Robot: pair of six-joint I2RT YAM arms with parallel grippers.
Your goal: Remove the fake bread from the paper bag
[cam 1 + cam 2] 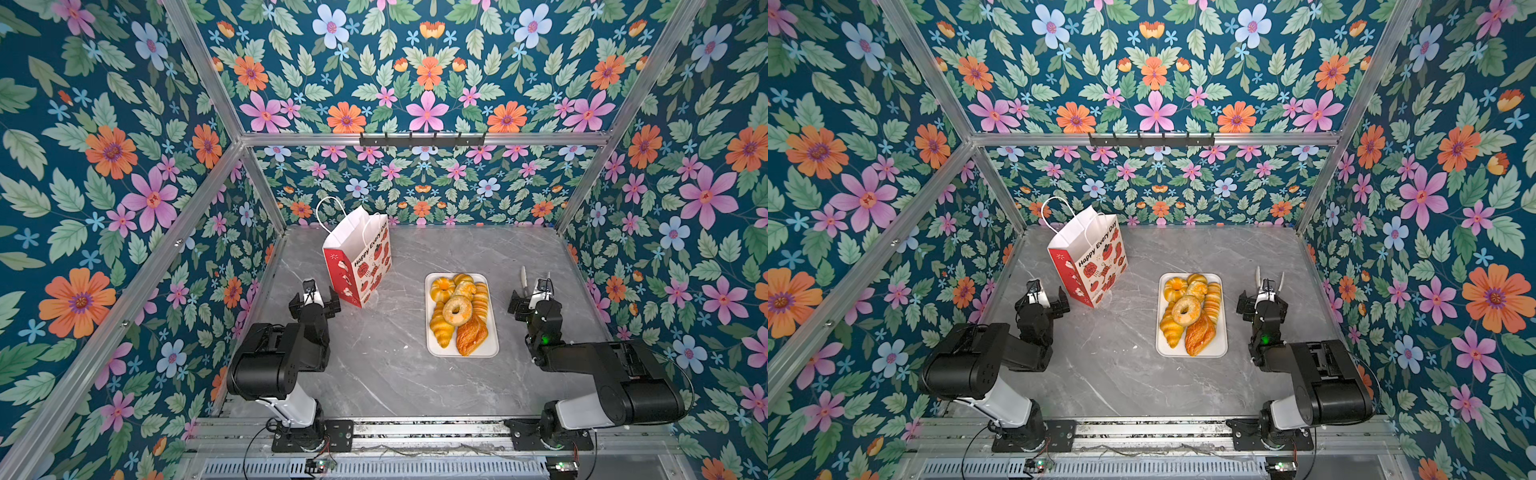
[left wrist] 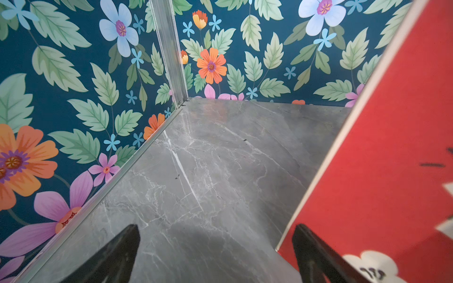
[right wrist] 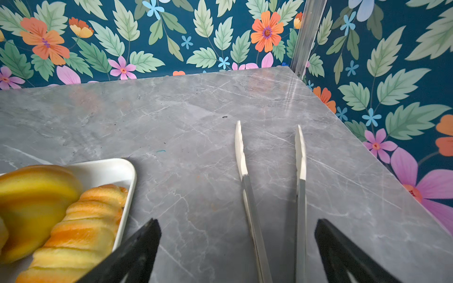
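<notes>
1 paper bag (image 1: 357, 249), 1 tray (image 1: 490, 348), 1 tongs (image 3: 300, 186), 7 breads (image 1: 471, 336) (approx.)

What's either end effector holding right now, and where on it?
Nothing: left end effector open beside the white-and-red paper bag; right end effector open astride the white-tipped metal tongs, jaws clear of both arms.

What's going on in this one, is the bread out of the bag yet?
The fake bread lies piled on a white tray mid-table; the paper bag stands upright at the back left, its inside hidden. The left gripper is open beside the bag's red base. The right gripper is open beside the tray, with white-tipped tongs between its jaws, not clamped.
</notes>
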